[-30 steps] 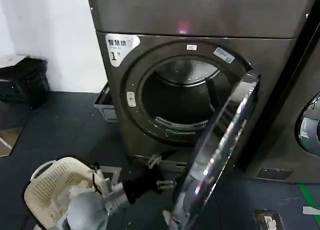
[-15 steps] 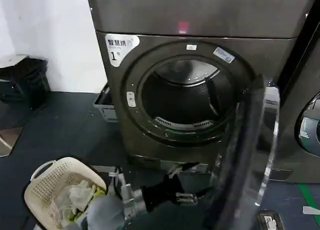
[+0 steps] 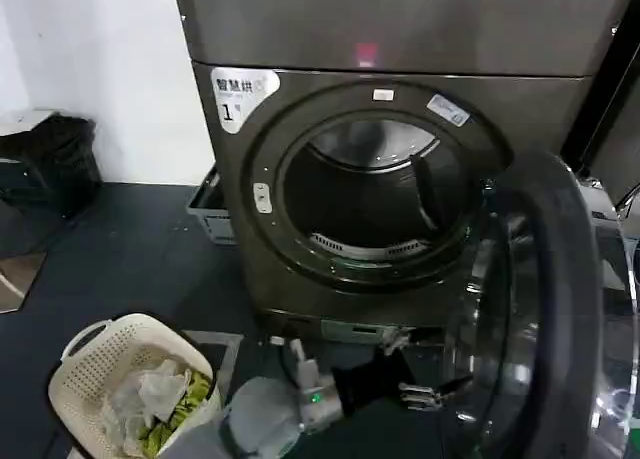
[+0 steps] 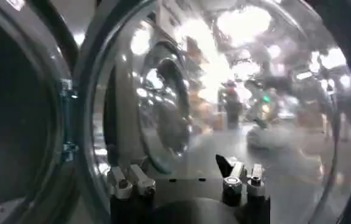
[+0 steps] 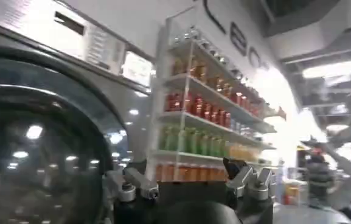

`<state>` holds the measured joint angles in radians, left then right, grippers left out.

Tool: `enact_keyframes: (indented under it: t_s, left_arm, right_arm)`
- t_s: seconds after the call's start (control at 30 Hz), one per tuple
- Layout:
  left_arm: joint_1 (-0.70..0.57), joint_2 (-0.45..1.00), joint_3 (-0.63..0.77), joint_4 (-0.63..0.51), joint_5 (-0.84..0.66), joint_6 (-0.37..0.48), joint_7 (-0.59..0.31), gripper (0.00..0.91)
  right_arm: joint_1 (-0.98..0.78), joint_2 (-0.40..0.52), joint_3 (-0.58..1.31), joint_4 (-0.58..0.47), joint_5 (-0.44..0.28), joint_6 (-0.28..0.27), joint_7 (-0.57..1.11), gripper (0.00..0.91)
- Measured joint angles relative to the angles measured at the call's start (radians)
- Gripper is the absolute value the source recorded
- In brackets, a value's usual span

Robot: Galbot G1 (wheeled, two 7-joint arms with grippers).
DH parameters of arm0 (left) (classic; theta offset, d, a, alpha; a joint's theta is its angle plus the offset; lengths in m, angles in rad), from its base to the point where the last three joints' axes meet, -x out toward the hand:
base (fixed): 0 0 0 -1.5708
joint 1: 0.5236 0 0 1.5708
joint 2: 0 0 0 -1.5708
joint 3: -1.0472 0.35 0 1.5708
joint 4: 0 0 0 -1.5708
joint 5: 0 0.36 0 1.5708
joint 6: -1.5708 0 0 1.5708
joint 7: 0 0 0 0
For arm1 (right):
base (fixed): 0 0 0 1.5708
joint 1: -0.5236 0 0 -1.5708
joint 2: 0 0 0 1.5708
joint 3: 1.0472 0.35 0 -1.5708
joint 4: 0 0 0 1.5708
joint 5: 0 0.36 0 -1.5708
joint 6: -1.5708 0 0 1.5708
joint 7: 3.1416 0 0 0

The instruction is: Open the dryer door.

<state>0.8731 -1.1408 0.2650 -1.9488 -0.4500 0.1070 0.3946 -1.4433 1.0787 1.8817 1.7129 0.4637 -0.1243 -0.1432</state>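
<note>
The grey-brown dryer (image 3: 400, 39) carries a white "1" sticker (image 3: 238, 94) and a red light (image 3: 366, 52). Its drum opening (image 3: 370, 199) is uncovered. The dryer door (image 3: 555, 279) stands swung wide to the right, its inner side and glass facing me. My left gripper (image 3: 438, 391) reaches low across the floor to the door's lower inner edge; whether it touches is unclear. In the left wrist view the left gripper (image 4: 184, 178) is open, nothing between its fingers, close before the door glass (image 4: 224, 91). My right gripper (image 5: 187, 181) is open and holds nothing.
A cream laundry basket (image 3: 90, 374) with clothes sits on the floor at the lower left. A grey crate (image 3: 210, 214) lies beside the dryer and a black bin (image 3: 50, 164) by the wall. A neighbouring machine (image 3: 625, 129) stands right; shelves of bottles (image 5: 205, 115) behind.
The door has swung from edge-on to wide open toward the right. My left arm has followed it to the right, uncovering the basket.
</note>
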Motion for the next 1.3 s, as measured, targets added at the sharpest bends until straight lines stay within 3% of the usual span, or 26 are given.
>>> enact_keyframes:
  t_s: [0.7,1.3]
  left_arm:
    - [-0.204,-0.187,0.217,0.215,0.051,-0.099,-0.181,0.907]
    - [-0.276,-0.295,0.258,0.318,0.028,-0.100,-0.201,0.907]
  right_arm:
    - [-0.108,0.002,0.107,0.034,0.024,-0.001,0.009,0.907]
    - [-0.109,0.007,0.106,0.042,0.020,-0.004,0.008,0.907]
